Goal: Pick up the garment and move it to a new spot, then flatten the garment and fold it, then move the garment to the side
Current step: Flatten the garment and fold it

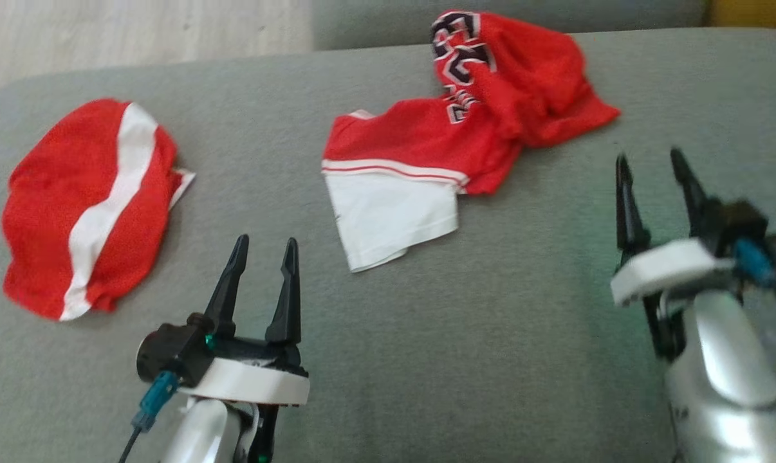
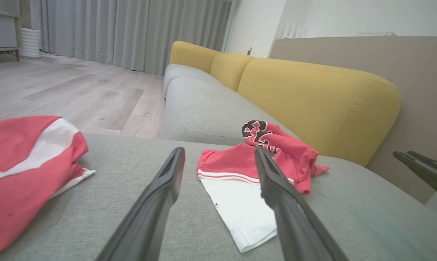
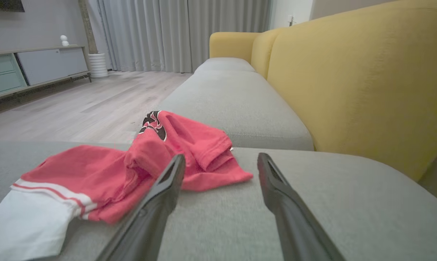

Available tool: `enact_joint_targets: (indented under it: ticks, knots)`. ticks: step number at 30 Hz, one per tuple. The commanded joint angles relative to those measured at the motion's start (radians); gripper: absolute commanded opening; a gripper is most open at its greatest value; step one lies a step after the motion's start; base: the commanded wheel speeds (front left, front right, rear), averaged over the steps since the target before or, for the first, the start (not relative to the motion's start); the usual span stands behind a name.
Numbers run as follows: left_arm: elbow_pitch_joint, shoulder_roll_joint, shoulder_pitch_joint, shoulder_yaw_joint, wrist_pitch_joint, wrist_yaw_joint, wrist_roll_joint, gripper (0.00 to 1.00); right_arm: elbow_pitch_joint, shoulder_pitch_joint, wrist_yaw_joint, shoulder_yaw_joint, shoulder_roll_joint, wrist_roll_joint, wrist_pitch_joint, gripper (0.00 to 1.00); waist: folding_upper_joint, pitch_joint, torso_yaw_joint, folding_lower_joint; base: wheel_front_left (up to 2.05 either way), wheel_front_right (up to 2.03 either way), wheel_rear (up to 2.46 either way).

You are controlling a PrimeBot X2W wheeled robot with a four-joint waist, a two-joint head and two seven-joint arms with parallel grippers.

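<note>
While garment (image 1: pixel 426 138) lies crumpled, red bundle (image 1: pixel 85 206) apart

- Bare grey seat cushion (image 1: pixel 439 360) is lying open between the left gripper (image 1: pixel 266 242) and the right gripper (image 1: pixel 648 156).
- The crumpled garment (image 1: pixel 439 148) is blocking the middle ahead, and a second red garment (image 1: pixel 85 206) is occupying the left end.
- In the right wrist view, a yellow backrest (image 3: pixel 349 83) is walling off the cushion's right edge.

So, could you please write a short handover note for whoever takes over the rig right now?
Left gripper: open, empty.
Right gripper: open, empty.
Crumpled red-and-white fabric jersey with black numerals: bunched mid-seat on the grey fabric sofa cushion, ahead of both grippers.
Rounded red fabric bundle with white stripe: at the seat's left.
Done: jersey not yet flattened or folded.
Left: flatten, fold, move aside.
</note>
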Motion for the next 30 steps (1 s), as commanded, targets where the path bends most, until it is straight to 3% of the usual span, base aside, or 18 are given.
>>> enact_joint_targets:
  ticks: [1,7,17,30]
  knots:
    - [-0.021,0.002,-0.008,0.045,-0.005,-0.001,0.006,1.0,-0.077,0.025,-0.001,0.019,0.017,0.003,-0.011,1.0,0.0,-0.033,-0.049,0.0001,0.0,0.0,0.0]
    - [0.007,0.002,0.006,0.058,-0.005,0.008,-0.013,1.0,-0.207,0.159,-0.001,0.031,0.027,0.065,-0.011,1.0,0.0,-0.048,-0.112,0.0001,0.0,0.0,0.0]
    - [0.068,0.002,-0.024,0.041,-0.005,0.004,0.003,1.0,-0.265,0.182,-0.001,0.053,0.028,0.108,-0.011,1.0,0.0,-0.03,-0.179,0.0001,0.0,0.0,0.0]
    - [0.399,0.005,-0.176,0.0,0.062,0.066,0.01,1.0,-0.289,0.188,-0.001,0.06,0.028,0.131,-0.011,1.0,0.0,0.024,-0.235,0.0001,0.0,0.0,0.0]
